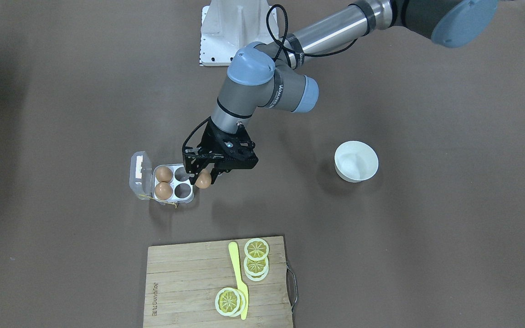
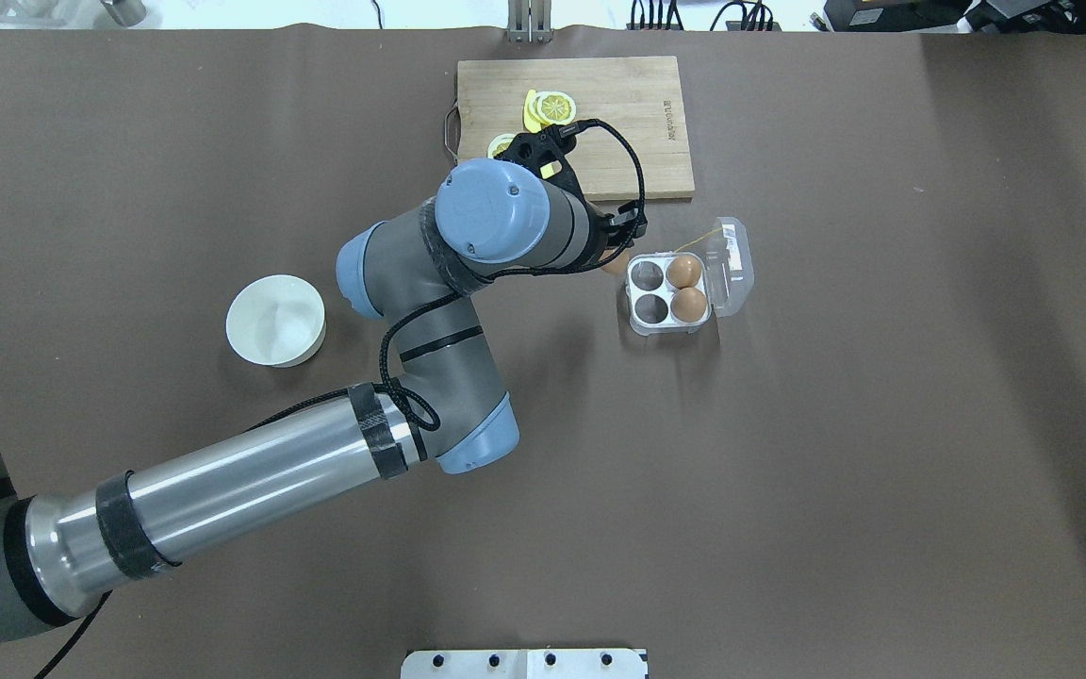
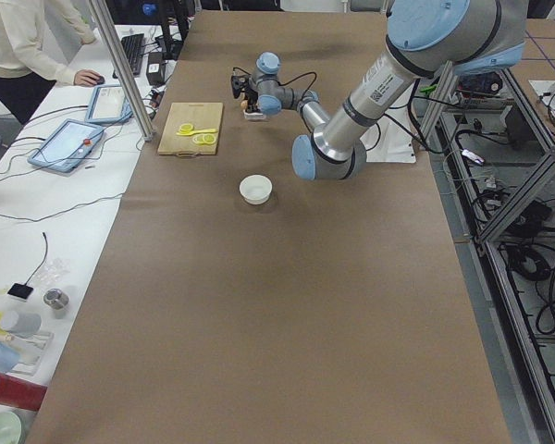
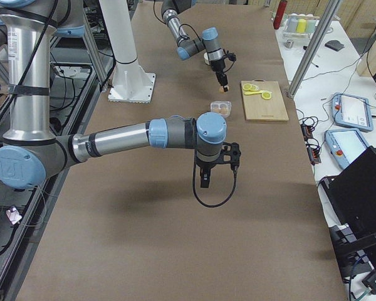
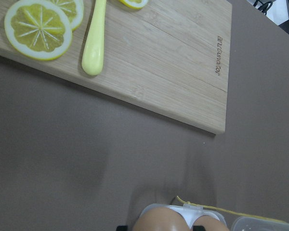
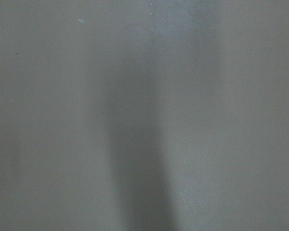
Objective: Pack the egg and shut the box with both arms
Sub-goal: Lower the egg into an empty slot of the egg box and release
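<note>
The left gripper (image 1: 203,176) sits a little left of centre in the front-facing view. Its two black fingers pinch the egg (image 1: 203,181) from either side. The egg hangs just off the right rim of the box (image 1: 173,182), beside the two unfilled cells and inside neither. In the exterior right view it is held up in the air, above the box in the frame.

The box stands open on the brown table (image 1: 62,136). Its clear lid (image 1: 140,175), with the white label, is tipped back on the left side. Two other brown eggs (image 1: 163,174) fill the left-hand pair of cells, next to the hinge. In the left wrist view the egg's rounded top shows at the bottom edge, with the box rim just behind it.

The right gripper (image 4: 205,182) shows only in the exterior right view, near the frame's centre. It points down over bare table, well apart from the box. I cannot tell whether its fingers are spread or pressed together.

A round white bowl (image 1: 356,161) sits right of centre in the front-facing view, well apart from the box. A wooden cutting board (image 1: 189,282) lies at bottom centre, carrying lemon slices (image 1: 256,249) and a yellow knife (image 1: 238,273).
</note>
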Robot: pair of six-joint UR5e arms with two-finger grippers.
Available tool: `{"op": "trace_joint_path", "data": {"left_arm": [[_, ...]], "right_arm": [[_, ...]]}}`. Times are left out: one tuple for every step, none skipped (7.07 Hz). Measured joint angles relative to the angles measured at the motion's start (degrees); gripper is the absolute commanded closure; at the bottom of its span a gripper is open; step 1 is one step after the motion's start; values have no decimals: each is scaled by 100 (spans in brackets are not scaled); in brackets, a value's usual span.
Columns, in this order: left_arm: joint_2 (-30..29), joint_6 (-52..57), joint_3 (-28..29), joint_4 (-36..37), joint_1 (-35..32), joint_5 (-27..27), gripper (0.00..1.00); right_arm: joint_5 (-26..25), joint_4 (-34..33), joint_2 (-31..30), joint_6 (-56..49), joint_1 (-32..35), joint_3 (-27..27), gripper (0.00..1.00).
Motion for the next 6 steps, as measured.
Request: {"op": "trace_joint_path", "data": {"left_arm": [[-53,-7,21,-10,58,109,100],[-123,-11,68,-15,106,200,100],[-202,-13,154,-51,150,286,100],[-262,-13,275,-163,207,401,100],[-302,-12,381,-282,251,488,100],[-333,-8,445,-337,277,555,100]], "right_arm": [[0,0,-2,0,-3,2,0],[0,0,-4,0,-13,2,0],[0,0,-3,0,-30,3,0],[0,0,-2,0,-50,2,0],[0,0,-3,0,-70,1,0],[0,0,-3,0,-85,3,0]]}}
